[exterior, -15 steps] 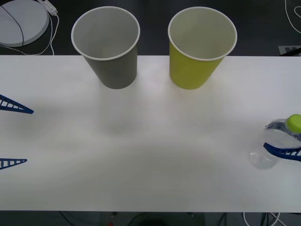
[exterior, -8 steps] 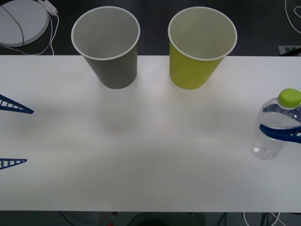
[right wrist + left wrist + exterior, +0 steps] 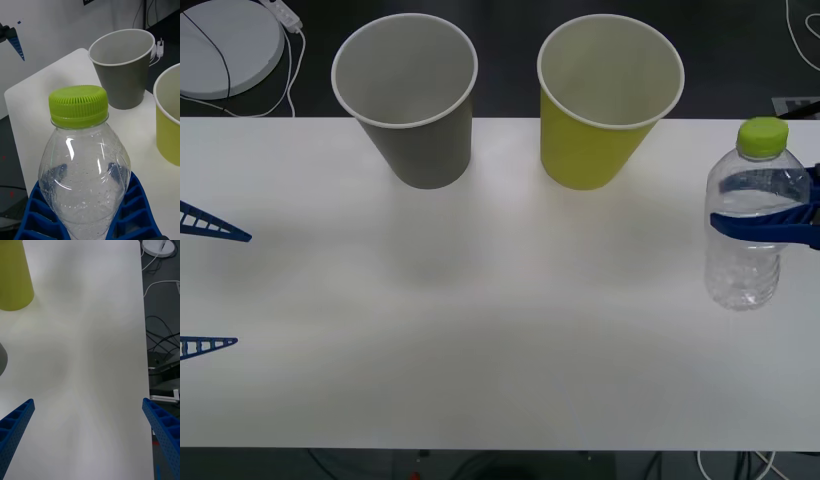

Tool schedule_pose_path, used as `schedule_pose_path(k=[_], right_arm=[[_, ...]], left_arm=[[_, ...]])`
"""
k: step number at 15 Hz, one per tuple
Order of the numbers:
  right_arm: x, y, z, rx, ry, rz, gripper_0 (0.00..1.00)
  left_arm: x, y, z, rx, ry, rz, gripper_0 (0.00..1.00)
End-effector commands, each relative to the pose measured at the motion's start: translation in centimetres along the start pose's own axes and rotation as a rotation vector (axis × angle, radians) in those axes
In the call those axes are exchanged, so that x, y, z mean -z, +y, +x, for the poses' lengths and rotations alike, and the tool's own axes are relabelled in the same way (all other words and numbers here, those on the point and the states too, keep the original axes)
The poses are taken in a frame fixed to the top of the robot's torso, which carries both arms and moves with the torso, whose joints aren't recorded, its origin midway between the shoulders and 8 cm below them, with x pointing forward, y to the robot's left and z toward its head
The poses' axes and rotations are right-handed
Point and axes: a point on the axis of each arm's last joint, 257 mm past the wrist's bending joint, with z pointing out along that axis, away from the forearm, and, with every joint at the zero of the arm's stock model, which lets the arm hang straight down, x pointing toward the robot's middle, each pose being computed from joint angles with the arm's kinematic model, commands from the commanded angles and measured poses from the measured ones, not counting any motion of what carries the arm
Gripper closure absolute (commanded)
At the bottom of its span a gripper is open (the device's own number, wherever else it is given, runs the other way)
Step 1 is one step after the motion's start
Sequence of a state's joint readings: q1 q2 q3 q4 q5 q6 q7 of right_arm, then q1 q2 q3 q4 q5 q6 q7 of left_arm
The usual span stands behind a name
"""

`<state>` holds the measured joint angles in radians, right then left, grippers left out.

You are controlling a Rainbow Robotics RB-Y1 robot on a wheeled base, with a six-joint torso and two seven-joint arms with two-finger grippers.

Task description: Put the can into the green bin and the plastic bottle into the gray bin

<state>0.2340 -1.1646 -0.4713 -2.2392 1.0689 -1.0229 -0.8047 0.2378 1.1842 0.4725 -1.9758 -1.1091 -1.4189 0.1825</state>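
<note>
Your right gripper [image 3: 780,222] is clamping the bottle [image 3: 751,225] upright at the table's [image 3: 510,330] 3 o'clock edge. Empty, thin-walled, likely crushable and slick: you're holding mid-body below the shoulder. Left gripper [image 3: 205,285] is idling wide at 9 o'clock.

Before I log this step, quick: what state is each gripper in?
Left gripper: open, holding nothing, at the table's left edge.
Right gripper: closed on the plastic bottle, right of the green bin.
</note>
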Motion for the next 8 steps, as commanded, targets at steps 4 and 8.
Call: schedule_pose_path(k=[4,8], right_arm=[[-3.0,-2.1,-4.5,-0.036,0.039,0.023,1.0],[-4.8,-4.0,-7.7,-0.034,0.11,0.028,1.0]], left_arm=[[0.0,0.0,0.0,0.0,0.0,0.0,0.0],[0.0,0.0,0.0,0.0,0.0,0.0,0.0]])
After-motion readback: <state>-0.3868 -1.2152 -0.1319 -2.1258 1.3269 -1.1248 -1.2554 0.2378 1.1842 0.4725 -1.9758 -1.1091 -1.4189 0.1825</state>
